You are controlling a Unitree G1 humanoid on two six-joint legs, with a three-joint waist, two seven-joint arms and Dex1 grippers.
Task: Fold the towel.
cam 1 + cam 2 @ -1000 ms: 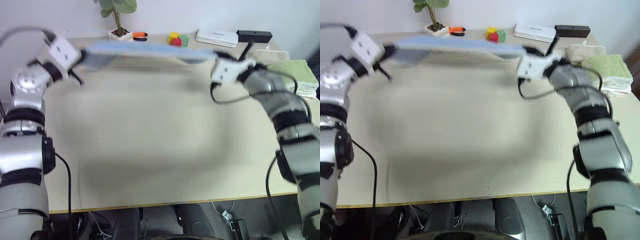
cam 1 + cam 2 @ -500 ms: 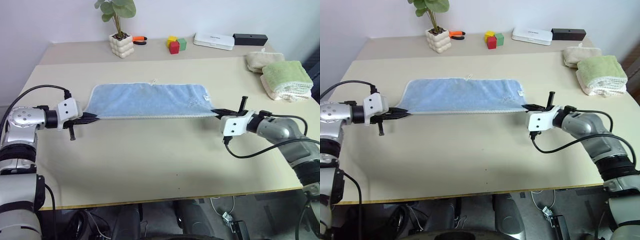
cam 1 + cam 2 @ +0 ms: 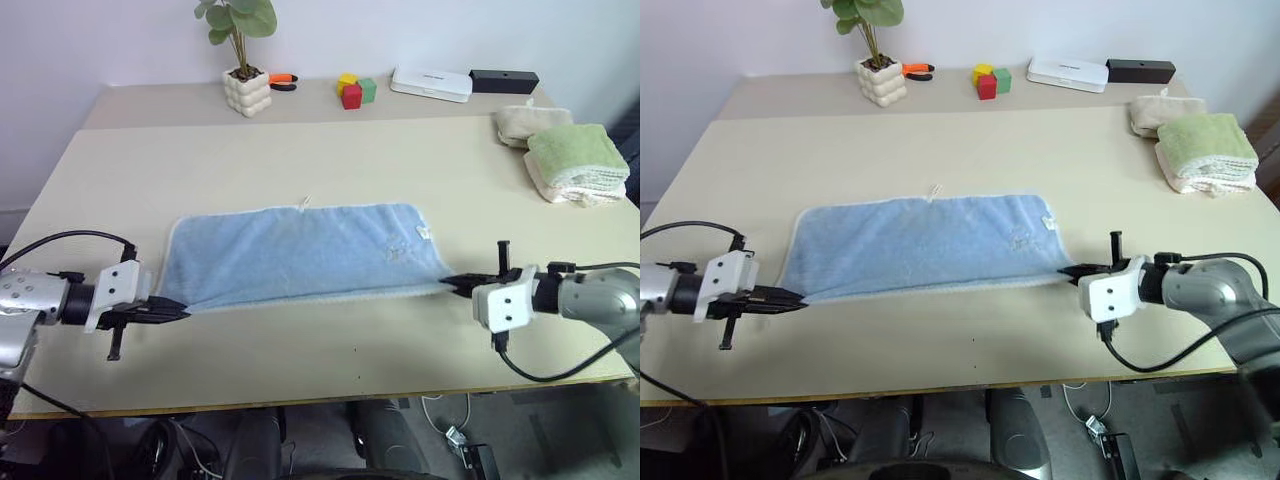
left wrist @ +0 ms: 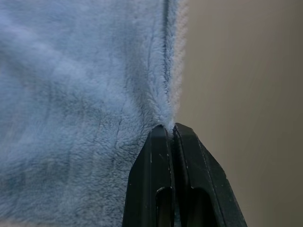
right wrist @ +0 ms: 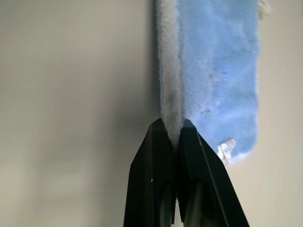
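Observation:
The towel [image 3: 300,250], light blue and fluffy with pale cream edging, lies spread flat across the near half of the table, a small dark mark near its right end. My left gripper [image 3: 180,311] is shut on the towel's near left corner, and the left wrist view shows the black fingers [image 4: 161,156] pinching the cream edge. My right gripper [image 3: 448,285] is shut on the near right corner, the cloth [image 5: 208,71] running away from its fingertips. Both grippers sit low, close to the table's front edge.
A green folded towel [image 3: 577,158] on a beige one [image 3: 520,120] lies at the right edge. Along the back stand a potted plant [image 3: 245,85], coloured blocks [image 3: 353,91], a white box [image 3: 432,83] and a black box [image 3: 504,79].
Both grippers have pulled the towel back toward the table's front edge and lower. It was swung up high a second ago and now lies flat nearer to me.

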